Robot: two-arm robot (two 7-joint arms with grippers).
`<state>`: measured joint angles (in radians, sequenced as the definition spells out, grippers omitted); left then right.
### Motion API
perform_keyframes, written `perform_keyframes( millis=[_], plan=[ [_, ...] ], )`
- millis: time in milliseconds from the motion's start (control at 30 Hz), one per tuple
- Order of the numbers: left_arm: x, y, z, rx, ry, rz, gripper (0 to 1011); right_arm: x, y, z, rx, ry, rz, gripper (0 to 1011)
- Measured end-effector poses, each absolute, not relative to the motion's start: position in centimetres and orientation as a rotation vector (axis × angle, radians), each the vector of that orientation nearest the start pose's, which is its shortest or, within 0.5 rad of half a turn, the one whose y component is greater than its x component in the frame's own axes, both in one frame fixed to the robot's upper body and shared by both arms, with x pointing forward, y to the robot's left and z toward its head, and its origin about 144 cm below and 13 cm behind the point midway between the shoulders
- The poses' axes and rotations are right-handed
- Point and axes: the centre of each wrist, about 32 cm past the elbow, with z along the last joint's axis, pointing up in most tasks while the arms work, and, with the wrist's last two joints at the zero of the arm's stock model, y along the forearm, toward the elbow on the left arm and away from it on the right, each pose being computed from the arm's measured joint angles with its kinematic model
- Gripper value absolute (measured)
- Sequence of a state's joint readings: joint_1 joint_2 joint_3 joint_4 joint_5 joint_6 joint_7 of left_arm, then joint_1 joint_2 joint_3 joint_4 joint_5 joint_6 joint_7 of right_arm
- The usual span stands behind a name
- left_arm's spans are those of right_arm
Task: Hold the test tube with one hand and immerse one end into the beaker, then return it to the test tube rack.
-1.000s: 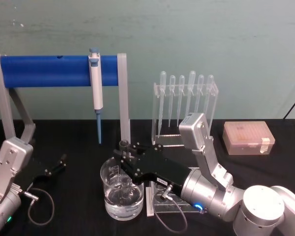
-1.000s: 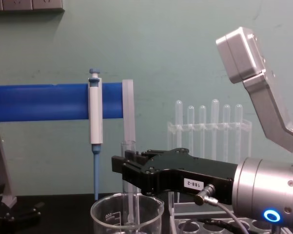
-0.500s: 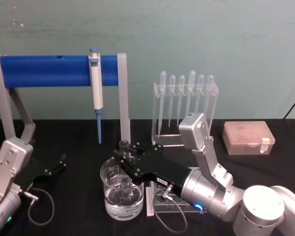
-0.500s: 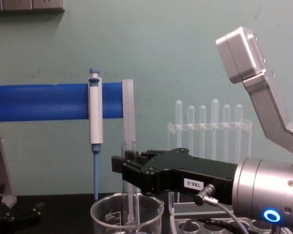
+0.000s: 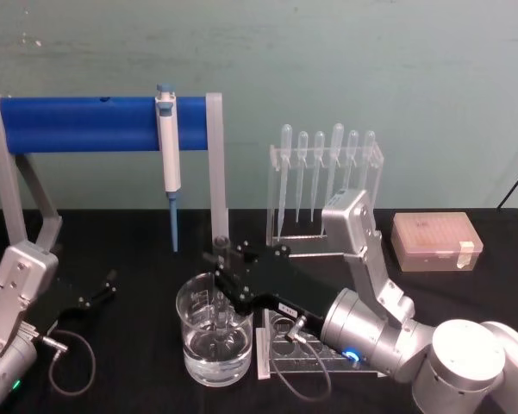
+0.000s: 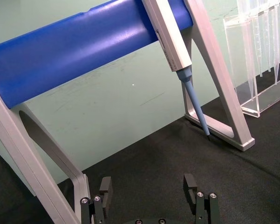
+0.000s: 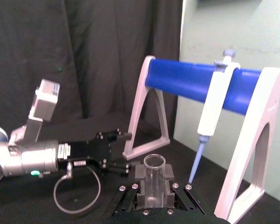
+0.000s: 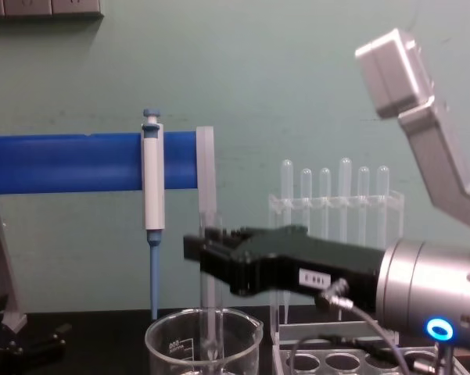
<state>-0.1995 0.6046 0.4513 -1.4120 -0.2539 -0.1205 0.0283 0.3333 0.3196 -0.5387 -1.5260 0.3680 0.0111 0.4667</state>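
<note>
1. The right gripper (image 5: 222,269) is matte black and blocky, on a brushed silver cylindrical wrist with a glowing blue ring; its jaws are clenched on the test tube (image 7: 154,179).
2. The test tube is smooth clear glass, a narrow cylinder with a rimmed open mouth. It stands upright between the jaws, mouth above them, lower part reaching down below them into the beaker (image 5: 212,336).
3. The beaker is a wide clear glass cylinder with a pouring lip and white graduation marks, with clear liquid in its lower part. It sits directly under the jaws on the black cloth tabletop (image 5: 138,345).
4. In the chest view the tube (image 8: 209,320) shows as a pale vertical column dropping from the black jaws through the beaker's (image 8: 172,344) rim.
5. Beyond the jaws stands a glossy blue round bar (image 5: 95,123) on grey angular legs, with a white-and-blue pipettor (image 5: 168,164) hanging from it, tapered tip down.
6. To the right of the jaws a clear acrylic rack (image 5: 327,185) holds thin bulb-topped plastic pipettes; a translucent peach tip box (image 5: 435,241) lies farther right.
7. Under the right wrist lies a clear tube rack (image 8: 336,361) with round holes.
8. The left gripper (image 6: 149,196), black with screw-studded fingers, rests low over the tabletop well to the left, jaws released and spread with nothing between them.
</note>
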Motion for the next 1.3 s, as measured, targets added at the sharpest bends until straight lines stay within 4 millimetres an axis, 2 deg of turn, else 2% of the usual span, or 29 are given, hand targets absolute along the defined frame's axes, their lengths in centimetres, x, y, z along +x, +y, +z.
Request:
perform_keyframes(
  millis=[167, 500, 633, 767, 1067, 1300],
  plan=[
    [48.9, 31.0, 114.0, 0.304, -0.285, 1.248, 1000, 51.1, -16.7, 121.6, 0.035, -0.120, -0.607, 224],
    [48.9, 31.0, 114.0, 0.304, -0.285, 1.248, 1000, 51.0, -17.1, 126.6, 0.096, -0.148, -0.584, 224],
    [48.9, 31.0, 114.0, 0.304, -0.285, 1.248, 1000, 50.7, -17.7, 128.7, 0.093, -0.155, -0.590, 224],
    [48.9, 31.0, 114.0, 0.304, -0.285, 1.248, 1000, 50.3, -18.6, 130.0, 0.089, -0.151, -0.614, 224],
    [48.9, 31.0, 114.0, 0.304, -0.285, 1.248, 1000, 49.7, -22.2, 130.4, 0.070, -0.148, -0.718, 224],
    [48.9, 31.0, 114.0, 0.304, -0.285, 1.248, 1000, 48.9, -23.9, 128.6, 0.042, -0.121, -0.760, 224]
  ],
)
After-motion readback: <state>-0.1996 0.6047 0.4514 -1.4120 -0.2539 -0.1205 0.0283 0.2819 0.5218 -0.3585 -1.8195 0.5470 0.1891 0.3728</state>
